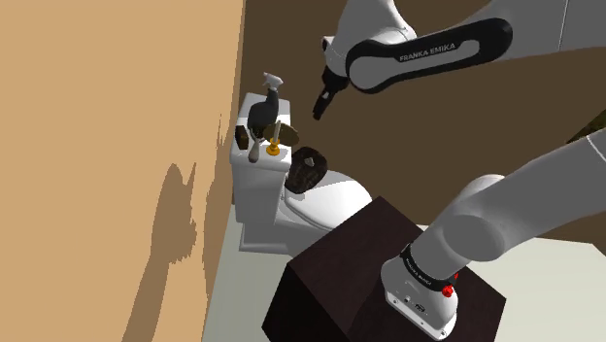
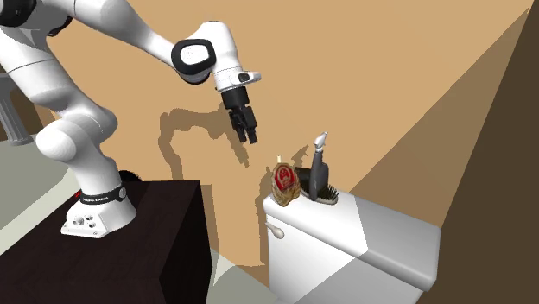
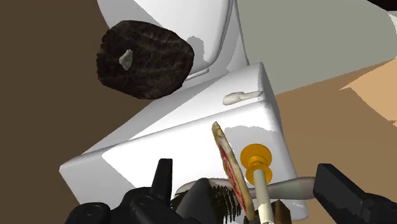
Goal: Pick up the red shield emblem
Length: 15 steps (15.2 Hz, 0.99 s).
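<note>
Well, the big white arm (image 2: 121, 30) reaches out over the white toilet (image 1: 320, 209), and the job has hardly started. The claw (image 2: 248, 134) hangs in the air above the toilet's tank (image 2: 363, 233), with its two fingers spread apart and nothing in them. The red shield emblem (image 2: 286, 183) stands up on the tank top, just beside a black brush (image 2: 318, 177) (a tight spot). What is left, I think: go down, pinch the emblem, lift it.
</note>
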Motion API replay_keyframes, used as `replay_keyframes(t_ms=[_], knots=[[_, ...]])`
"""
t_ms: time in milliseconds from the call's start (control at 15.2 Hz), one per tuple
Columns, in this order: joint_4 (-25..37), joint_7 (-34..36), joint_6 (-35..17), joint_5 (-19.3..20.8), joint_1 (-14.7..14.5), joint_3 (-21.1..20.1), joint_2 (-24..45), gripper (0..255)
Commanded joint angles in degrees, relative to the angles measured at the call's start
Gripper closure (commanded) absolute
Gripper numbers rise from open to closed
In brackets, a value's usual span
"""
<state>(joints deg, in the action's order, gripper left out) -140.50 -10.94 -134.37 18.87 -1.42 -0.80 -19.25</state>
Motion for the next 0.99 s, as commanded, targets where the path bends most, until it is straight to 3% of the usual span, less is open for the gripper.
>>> replay_keyframes(t_ms=[0,528,924], knots=[[0.5,-0.6,-4.6,3.0,0.4,-0.4,4.2,0],[7.3,1.8,-17.7,19.8,1.9,-1.5,21.9,0],[7.2,6.1,-20.6,24.5,1.8,-0.7,25.3,0]])
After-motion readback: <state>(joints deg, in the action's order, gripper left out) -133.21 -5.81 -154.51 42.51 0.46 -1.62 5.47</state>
